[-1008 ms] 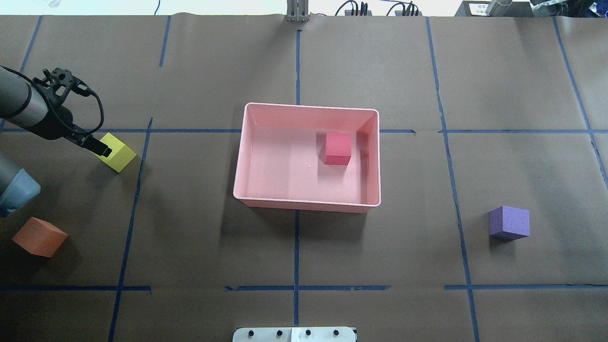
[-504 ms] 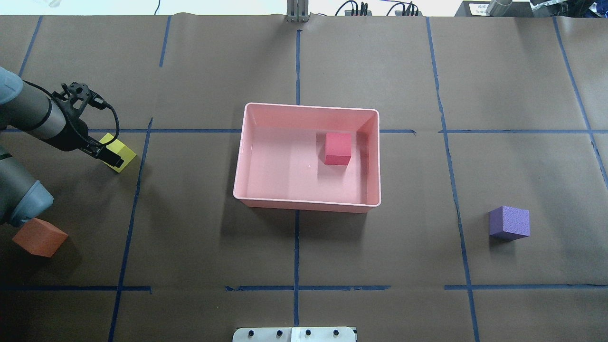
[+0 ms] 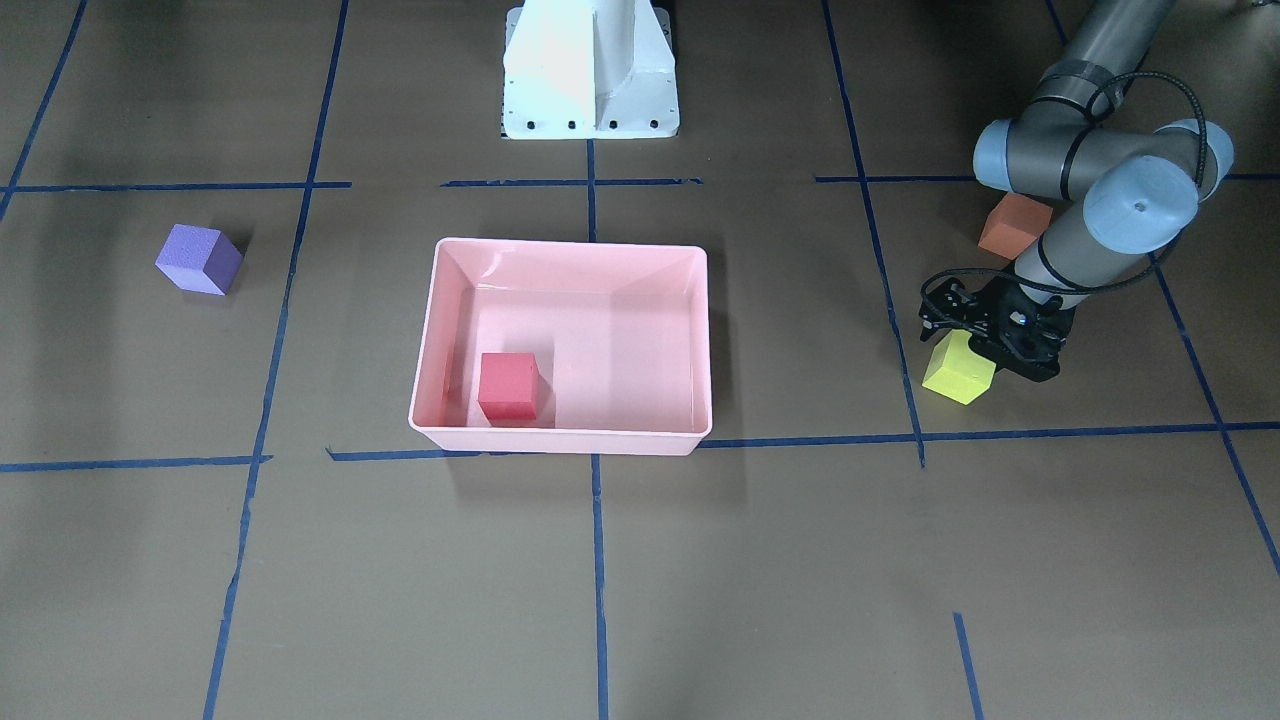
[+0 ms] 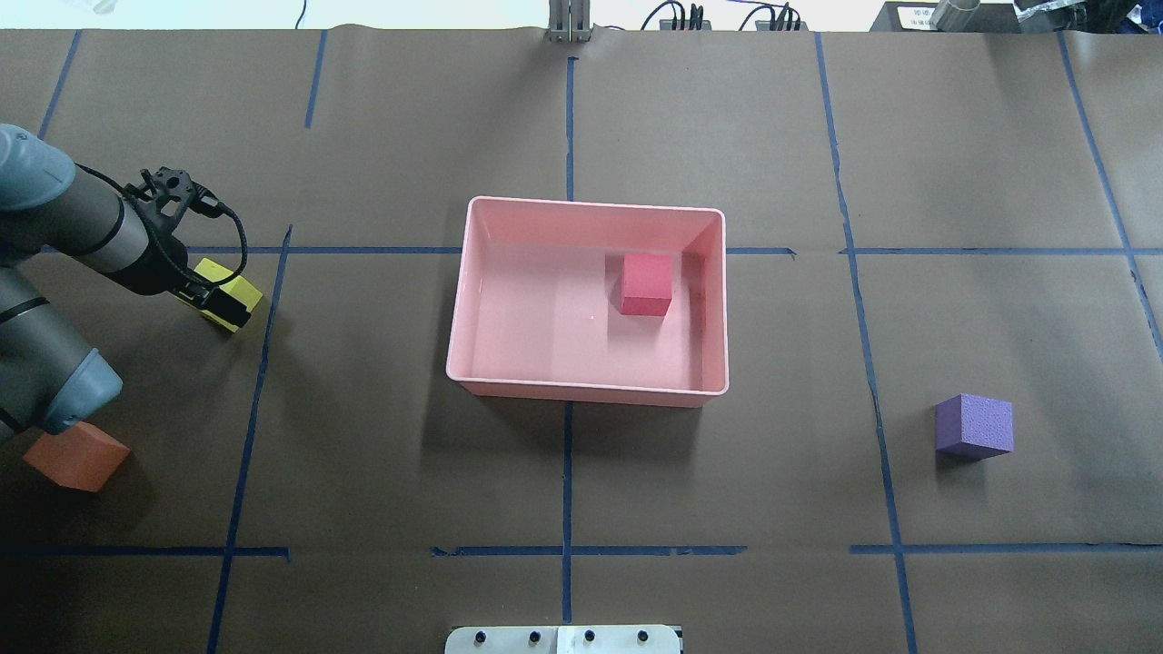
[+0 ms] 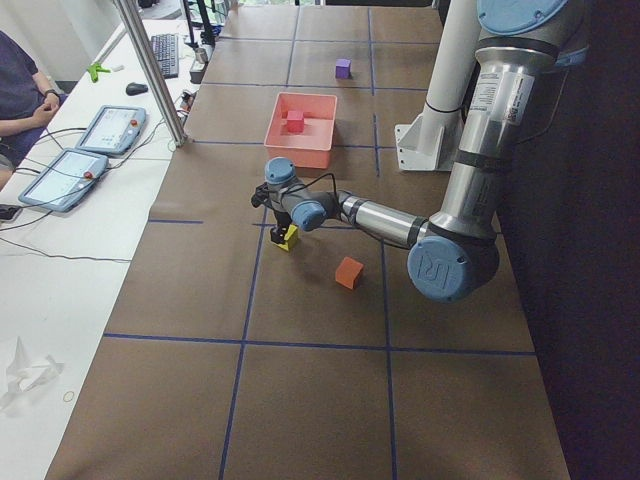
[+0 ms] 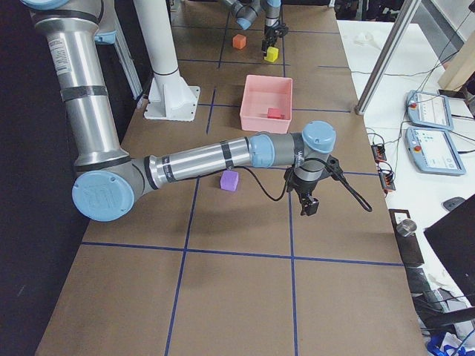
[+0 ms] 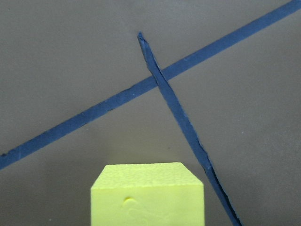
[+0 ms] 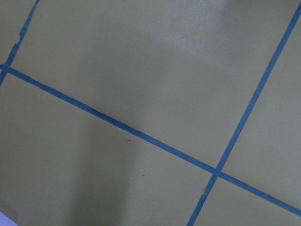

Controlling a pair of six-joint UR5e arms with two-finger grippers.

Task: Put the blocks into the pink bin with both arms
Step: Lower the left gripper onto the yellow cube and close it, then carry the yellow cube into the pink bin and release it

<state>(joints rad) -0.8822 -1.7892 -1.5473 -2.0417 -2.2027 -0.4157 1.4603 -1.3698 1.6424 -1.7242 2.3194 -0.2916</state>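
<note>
The yellow-green cube (image 4: 238, 292) sits on the worktop (image 4: 727, 500) well to the left of the pink bin (image 4: 591, 203), in the same spot as a second ago. What has changed is the left arm (image 4: 91, 236). Its left jaws have slid across from the cube's edge until they cover most of it in the overhead view, leaving one corner strip showing. The left wrist camera has the cube's top face low, centred and close.

The left jaws are still open around the cube, not yet clenched on it (no fingers show in the wrist picture). I judge the reach finished and the grasp the step in hand, with lift and carry not yet done.

The red cube (image 4: 646, 283) lies inside the bin near its right wall, unmoved. The orange cube (image 4: 77, 454) rests by the left arm's elbow, and the purple cube (image 4: 975, 425) stands alone far right. The right jaws show only in the right side view, over bare worktop near the purple cube, and are open.

The cubes are matte, pitted foam with crisp edges and would likely give under a squeeze. The bin is smooth glossy plastic, round-cornered and rimmed. The worktop is dull brown paper crossed by blue tape (image 4: 568, 472).
</note>
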